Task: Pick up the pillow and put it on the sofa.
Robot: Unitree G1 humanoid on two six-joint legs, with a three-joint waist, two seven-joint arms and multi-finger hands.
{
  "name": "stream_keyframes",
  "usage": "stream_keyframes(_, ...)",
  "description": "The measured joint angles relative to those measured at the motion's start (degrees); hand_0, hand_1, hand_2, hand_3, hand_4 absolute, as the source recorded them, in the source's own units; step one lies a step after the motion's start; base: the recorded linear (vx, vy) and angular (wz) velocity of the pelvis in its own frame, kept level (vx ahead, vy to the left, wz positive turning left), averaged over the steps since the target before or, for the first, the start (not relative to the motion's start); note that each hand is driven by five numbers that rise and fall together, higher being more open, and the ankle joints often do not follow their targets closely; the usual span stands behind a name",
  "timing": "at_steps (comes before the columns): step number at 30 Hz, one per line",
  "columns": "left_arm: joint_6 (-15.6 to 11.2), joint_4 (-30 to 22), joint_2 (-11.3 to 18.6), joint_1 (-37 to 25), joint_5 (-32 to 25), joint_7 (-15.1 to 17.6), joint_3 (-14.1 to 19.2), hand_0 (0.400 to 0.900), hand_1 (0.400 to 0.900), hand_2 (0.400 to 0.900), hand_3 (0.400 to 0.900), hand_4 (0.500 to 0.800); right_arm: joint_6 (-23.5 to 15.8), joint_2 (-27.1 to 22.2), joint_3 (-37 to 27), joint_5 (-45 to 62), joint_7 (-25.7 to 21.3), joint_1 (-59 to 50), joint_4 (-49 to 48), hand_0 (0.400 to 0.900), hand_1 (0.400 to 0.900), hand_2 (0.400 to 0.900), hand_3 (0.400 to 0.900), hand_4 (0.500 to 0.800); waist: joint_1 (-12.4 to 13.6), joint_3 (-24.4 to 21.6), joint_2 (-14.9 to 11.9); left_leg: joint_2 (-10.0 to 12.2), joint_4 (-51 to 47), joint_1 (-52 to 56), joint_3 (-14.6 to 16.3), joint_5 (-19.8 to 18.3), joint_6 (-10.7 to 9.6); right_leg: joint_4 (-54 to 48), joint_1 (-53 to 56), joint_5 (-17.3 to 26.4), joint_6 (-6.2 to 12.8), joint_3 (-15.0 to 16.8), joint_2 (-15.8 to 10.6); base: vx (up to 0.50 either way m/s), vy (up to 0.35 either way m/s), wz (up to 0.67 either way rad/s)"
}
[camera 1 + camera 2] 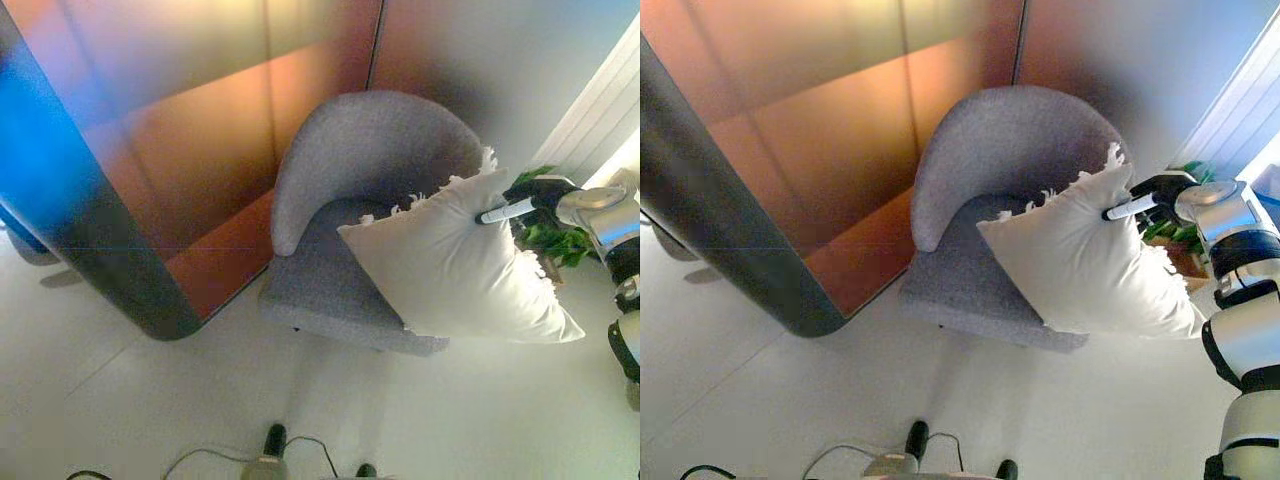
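Observation:
A white square pillow [450,265] with a fringed edge hangs tilted over the right front part of a grey round-backed armchair sofa [370,150]. Its lower left corner is over the seat [310,275], and its right corner sticks out past the sofa's side. My right hand [525,197] comes in from the right and grips the pillow's upper right edge, with a black-tipped white finger [503,212] lying across the front of the cloth. The hand also shows in the right eye view [1150,195]. My left hand shows in no view.
An orange-brown wall panel [200,130] stands behind and left of the sofa. A dark curved post [90,240] crosses the left side. A green plant [550,240] sits behind the pillow at the right, below white slats [600,110]. Pale floor [150,400] lies in front.

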Motion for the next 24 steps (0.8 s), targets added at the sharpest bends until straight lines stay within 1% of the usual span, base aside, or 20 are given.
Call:
stream_keyframes(2,0.0,-0.1,0.1,-0.2,-1.8,0.0,-0.1,0.9,0.9,0.9,0.9,0.8,0.4,0.0,0.3,1.6,-1.3,-0.3,0.1,0.4,0.4,0.4,0.4,0.5,1.0,0.8,0.2,0.1,0.0,-1.5,-0.3,0.5,-0.1,0.0,-1.4,0.3,-0.13,-0.1,0.2,-0.07,-0.012,0.06)
stream_keyframes(5,-0.5,-0.6,0.4,-0.3,-4.0,0.0,-0.1,0.9,0.9,0.9,0.9,0.8,0.3,0.0,0.6,3.7,-1.4,-2.6,0.2,0.4,0.4,0.4,0.4,0.5,1.9,3.8,0.5,0.3,0.0,-1.8,-0.7,0.6,-0.3,0.0,-1.5,0.2,-0.11,-0.3,0.5,-0.05,-0.013,0.08)
stream_keyframes(7,-0.7,-0.6,0.7,-0.8,-4.4,0.0,-0.1,0.9,0.9,0.9,0.9,0.8,0.1,0.0,0.7,3.9,-1.4,-4.8,0.2,0.4,0.4,0.4,0.4,0.5,2.2,5.4,0.4,0.4,0.0,-2.7,-1.2,0.8,-0.5,0.0,-2.0,0.2,-0.12,-0.8,0.6,-0.04,0.0,0.05)
stream_keyframes(9,-0.7,-1.2,0.9,-0.9,-4.4,0.0,-0.2,0.9,0.9,0.9,0.9,0.8,-1.0,0.0,1.1,3.7,-1.4,-6.5,0.2,0.4,0.4,0.4,0.4,0.5,2.4,6.5,0.2,0.4,0.0,-3.4,-1.4,0.9,-0.4,0.0,-2.7,0.2,-0.12,-1.0,0.6,-0.04,0.004,0.01)
stream_keyframes(13,-0.8,-2.4,1.5,-1.1,-4.4,0.0,-0.3,0.9,0.9,0.9,0.9,0.8,-4.9,0.0,4.1,3.4,-1.1,-10.0,0.1,0.4,0.4,0.4,0.4,0.5,2.5,9.5,-0.3,0.2,0.0,-3.9,-2.0,0.9,-0.4,-0.1,-2.9,0.4,-0.37,-1.1,0.6,0.0,0.0,0.0)
stream_keyframes(17,-0.8,-2.6,1.6,-1.2,-4.4,-0.5,-0.3,0.9,0.9,0.9,0.9,0.8,-6.3,0.0,4.1,2.6,-1.7,-11.0,0.0,0.4,0.4,0.4,0.4,0.5,3.0,10.1,-0.6,0.1,0.0,-4.3,-2.2,0.9,-0.4,-0.1,-3.2,0.4,-0.4,-1.1,0.5,0.01,-0.003,0.02)
stream_keyframes(18,-0.8,-2.6,1.7,-1.2,-4.4,-0.6,-0.3,0.9,0.9,0.9,0.9,0.8,-6.3,0.0,4.1,2.6,-2.4,-11.1,0.0,0.469,0.469,0.469,0.469,0.541,3.0,10.2,-0.8,0.1,0.0,-4.3,-2.2,0.9,-0.4,-0.1,-3.2,0.4,-0.41,-1.1,0.6,0.02,-0.001,0.07)
stream_keyframes(19,-0.8,-2.6,1.7,-1.2,-4.4,-0.7,-0.3,0.9,0.9,0.9,0.9,0.8,-6.2,0.0,4.1,2.6,-3.6,-11.1,0.2,0.9,0.9,0.9,0.9,0.8,3.1,10.3,-0.8,0.1,0.0,-4.3,-2.2,0.9,-0.4,-0.1,-3.2,0.4,-0.41,-1.1,0.5,0.02,-0.002,0.09)
stream_keyframes(22,-0.8,-2.6,1.8,-1.2,-4.4,-1.1,-0.3,0.9,0.9,0.9,0.9,0.8,-6.0,0.0,4.1,2.6,-7.8,-11.4,1.2,0.9,0.9,0.9,0.9,0.8,3.2,10.6,-0.9,0.1,0.0,-4.3,-2.2,0.9,-0.4,-0.1,-3.1,0.3,-0.41,-1.1,0.5,0.01,0.001,0.06)
stream_keyframes(24,-0.8,-2.5,1.8,-1.2,-4.4,-1.1,-0.3,0.9,0.9,0.9,0.9,0.8,-5.9,-0.1,4.1,2.6,-8.8,-12.2,2.5,0.9,0.9,0.9,0.9,0.8,3.2,10.8,-0.8,0.1,0.0,-4.3,-2.3,1.0,-0.5,-0.1,-3.1,0.2,-0.19,-1.1,0.5,0.0,0.0,0.0)
